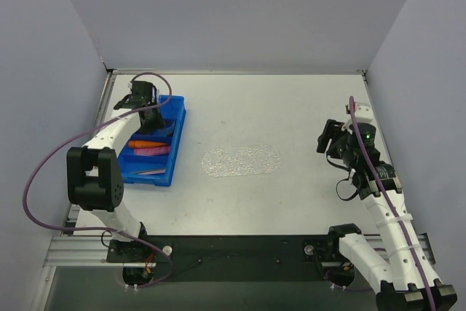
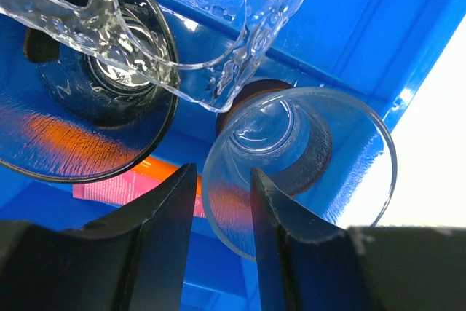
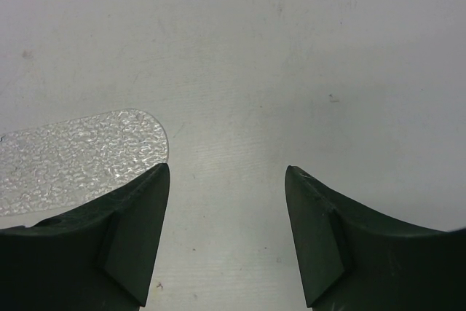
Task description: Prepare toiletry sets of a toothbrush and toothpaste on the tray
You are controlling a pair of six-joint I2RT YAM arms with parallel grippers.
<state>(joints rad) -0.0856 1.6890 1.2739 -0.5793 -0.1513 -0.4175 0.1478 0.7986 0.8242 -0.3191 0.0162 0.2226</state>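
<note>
The clear, bumpy tray lies flat mid-table. Just left of it sits a blue bin, holding the orange toothpaste and the magenta toothpaste side by side, with the pale toothbrush in the nearer compartment. The left gripper hangs over the bin's far end. The right gripper hovers well right of the tray.

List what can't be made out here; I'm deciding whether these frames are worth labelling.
Top view: left gripper covers the blue bin's far compartment.
Left wrist: toothpaste shows only as colour behind a finger; toothbrush out of frame.
Right wrist: tray cut off by the left edge and a finger.
</note>
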